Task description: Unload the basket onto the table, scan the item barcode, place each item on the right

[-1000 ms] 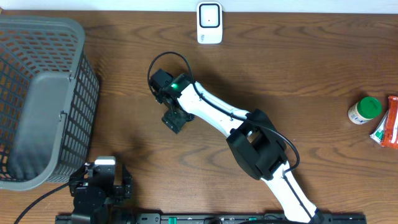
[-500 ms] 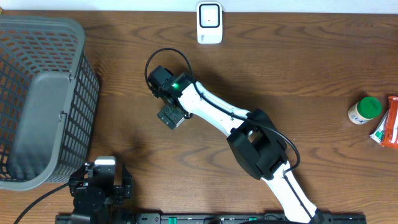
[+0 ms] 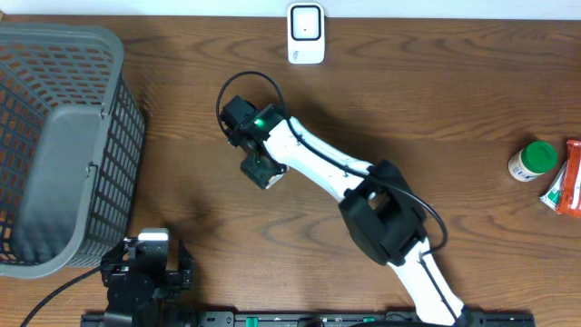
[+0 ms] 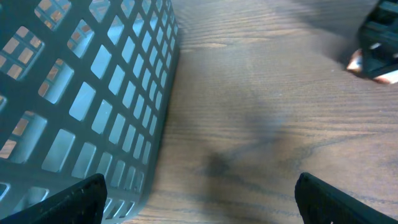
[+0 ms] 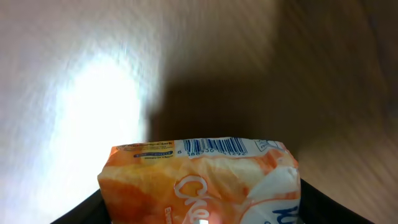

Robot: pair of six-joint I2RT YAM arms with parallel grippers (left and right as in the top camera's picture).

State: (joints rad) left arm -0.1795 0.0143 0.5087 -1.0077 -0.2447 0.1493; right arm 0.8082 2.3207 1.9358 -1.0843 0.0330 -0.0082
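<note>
The wooden bench [image 3: 436,100] carried a grey mesh basket [image 3: 64,136] along its left edge. The right arm [image 3: 318,168] reached from the near edge toward the bench's middle, left of centre. The right pincer [image 3: 261,170] was closed on an orange-and-white packet [image 5: 199,177], held just above the wood. The left pincer [image 4: 199,198] sat at the near left corner beside the basket, its jaws spread wide and holding nothing. A white scanner [image 3: 306,33] stood at the far edge, well apart from the packet. A green-capped bottle [image 3: 532,161] and a red pack [image 3: 567,177] lay at the right edge. The packet's barcode [image 5: 214,147] ran along its top seam in the wrist view.
</note>
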